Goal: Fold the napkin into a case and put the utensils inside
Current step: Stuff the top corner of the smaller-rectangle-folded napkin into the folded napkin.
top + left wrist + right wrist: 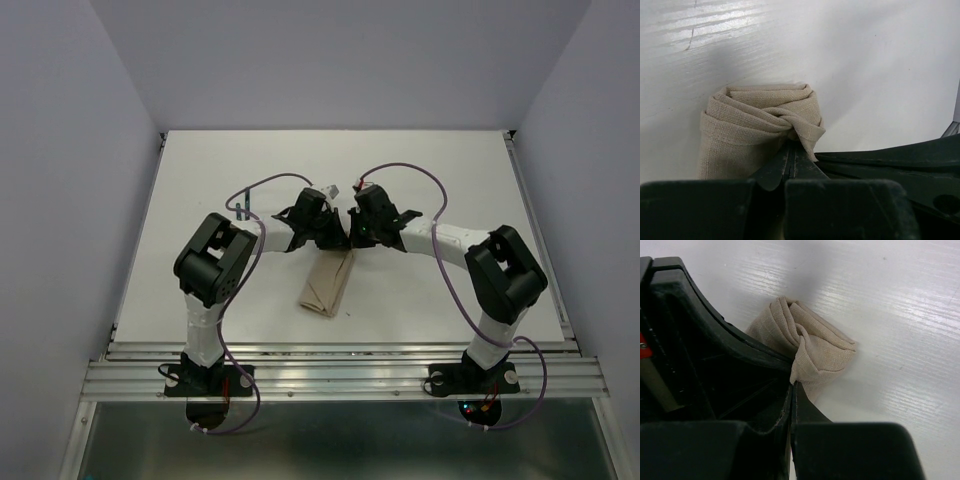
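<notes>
Jaws on both arms were pressed together with cloth caught between them. In the left wrist view we saw the left gripper (792,151) pinching a twisted corner of the napkin (757,131). The cloth's layered folds bunched up just beyond the fingertips. In the right wrist view the right gripper (792,386) was clamped on a gathered tip of the napkin (817,351), whose creases ran away toward 11 o'clock.

From the top camera we found the napkin (327,286) lying on the white table (200,180) as a narrow folded oblong, about midway between the two arm bases and a little toward the near edge. Its long axis ran from 1 o'clock to 7 o'clock. The far, narrower end pointed up to 1 o'clock, and the near end fanned slightly wider at 7 o'clock. The left gripper (338,243) and right gripper (353,243) met side by side at that far end, almost touching each other. The rest of the cloth lay flat on the table.
</notes>
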You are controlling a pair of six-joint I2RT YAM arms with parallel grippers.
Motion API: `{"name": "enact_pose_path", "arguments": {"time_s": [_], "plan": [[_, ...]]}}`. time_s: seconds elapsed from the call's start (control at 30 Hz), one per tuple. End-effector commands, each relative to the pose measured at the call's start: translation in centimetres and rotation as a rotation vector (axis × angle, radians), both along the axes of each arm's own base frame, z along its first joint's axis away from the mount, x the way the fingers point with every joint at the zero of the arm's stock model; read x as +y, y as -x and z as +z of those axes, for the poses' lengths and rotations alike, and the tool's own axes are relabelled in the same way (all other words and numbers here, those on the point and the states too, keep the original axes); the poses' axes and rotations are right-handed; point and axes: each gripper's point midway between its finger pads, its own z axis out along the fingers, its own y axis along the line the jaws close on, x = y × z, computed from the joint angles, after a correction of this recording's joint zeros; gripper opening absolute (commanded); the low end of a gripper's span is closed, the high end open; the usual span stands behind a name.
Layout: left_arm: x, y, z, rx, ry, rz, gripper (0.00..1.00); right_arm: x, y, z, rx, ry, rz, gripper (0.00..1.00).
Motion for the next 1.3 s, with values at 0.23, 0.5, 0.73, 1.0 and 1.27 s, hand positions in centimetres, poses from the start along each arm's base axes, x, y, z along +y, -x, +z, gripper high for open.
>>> {"name": "enact_pose_path", "arguments": {"time_s": [0.23, 0.5, 0.73, 1.0, 1.27], "plan": [[-1.8, -0.5, 0.2, -0.009, 0.07, -0.016, 0.0, 1.9, -1.0, 1.6, -0.026, -0.052, 0.046, 0.02], [-1.4, 0.5, 2.2, -0.032, 0.099, -0.03, 0.0, 0.9, -1.0, 1.8, -0.035, -0.039, 0.022, 0.23], [-0.9, 1.2, 3.7, -0.053, 0.098, -0.042, 0.0, -0.2, -2.2, 5.6, -0.128, -0.07, -0.023, 0.38], [-0.2, 1.2, 6.2, -0.101, 0.084, -0.039, 0.0, -4.2, -3.6, 7.1, -0.171, -0.095, -0.176, 0.42], [1.0, 0.7, 3.8, -0.073, 0.0, -0.013, 0.0, -4.2, -3.3, 4.9, -0.109, -0.091, -0.178, 0.09]]}}
